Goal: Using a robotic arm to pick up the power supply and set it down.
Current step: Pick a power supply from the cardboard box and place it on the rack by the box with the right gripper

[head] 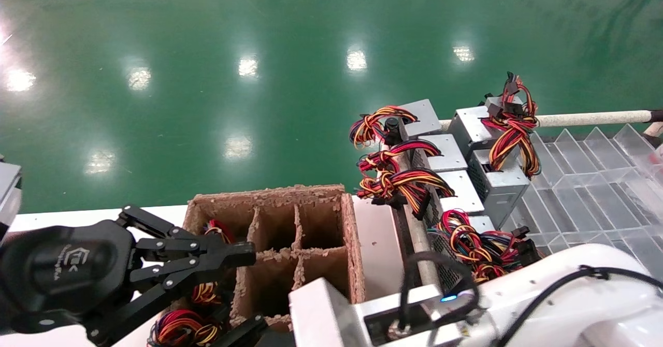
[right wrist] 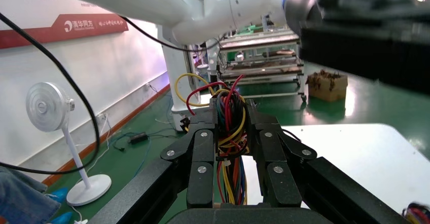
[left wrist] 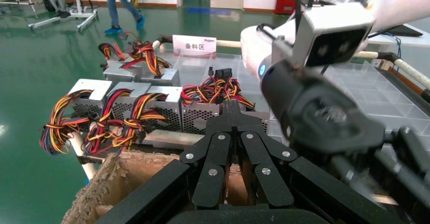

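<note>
Your right gripper clamps the power supply's wires; your left gripper, fingers pressed together, hovers at the divided box's nine o'clock.

Taking the divided cardboard box as the anchor: it sits on the table, front and center. Wire bundles sit in its left compartments, and another bundle is clamped in the right gripper. The left gripper hangs over the box's left side, arm coming in from the left. To the box's right there's a row of power supplies running front to back, wires spilling toward the box. Right of that row is a clear divided tray, with two more supplies at its far-left end. The right arm crosses in front, near the box's right corner.
</note>
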